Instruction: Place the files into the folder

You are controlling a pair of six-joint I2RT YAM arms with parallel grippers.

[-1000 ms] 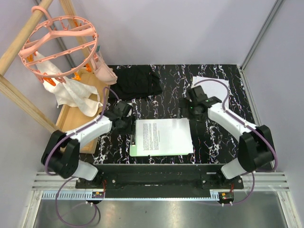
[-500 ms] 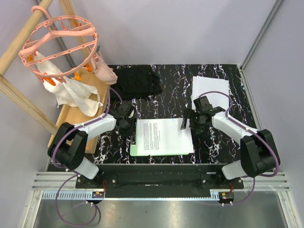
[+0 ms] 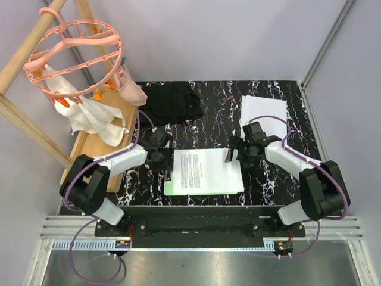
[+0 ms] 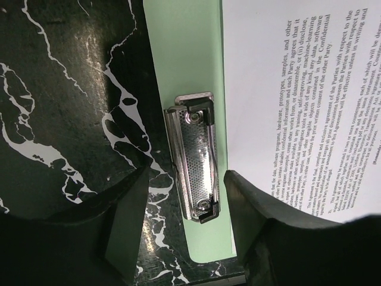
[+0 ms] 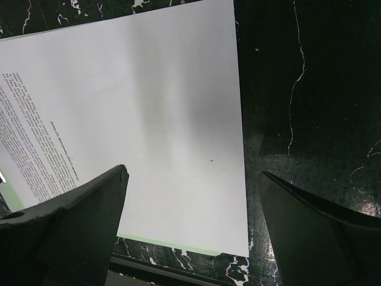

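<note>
The light-green folder (image 3: 169,186) lies flat at the table's near middle with a printed sheet (image 3: 205,170) on it. The sheet's end is beside the metal clip (image 4: 196,158), not under it. My left gripper (image 3: 162,157) is open just above the clip end; in the left wrist view (image 4: 187,232) its fingers straddle the clip, the green board (image 4: 178,59) and the sheet (image 4: 297,89). My right gripper (image 3: 237,154) is open over the sheet's right edge; in the right wrist view (image 5: 196,226) it spans the sheet (image 5: 149,107) and the table. More white sheets (image 3: 264,110) lie at the back right.
A black fabric piece (image 3: 174,102) lies at the back middle. A wooden stand (image 3: 89,152) at the left carries a white cloth (image 3: 95,119) and a pink round hanger (image 3: 74,56). Grey walls close the back and right.
My left gripper has stayed close to the folder's clip. My right gripper has come forward from the back to the sheet's right edge. The sheet and folder lie as before.
</note>
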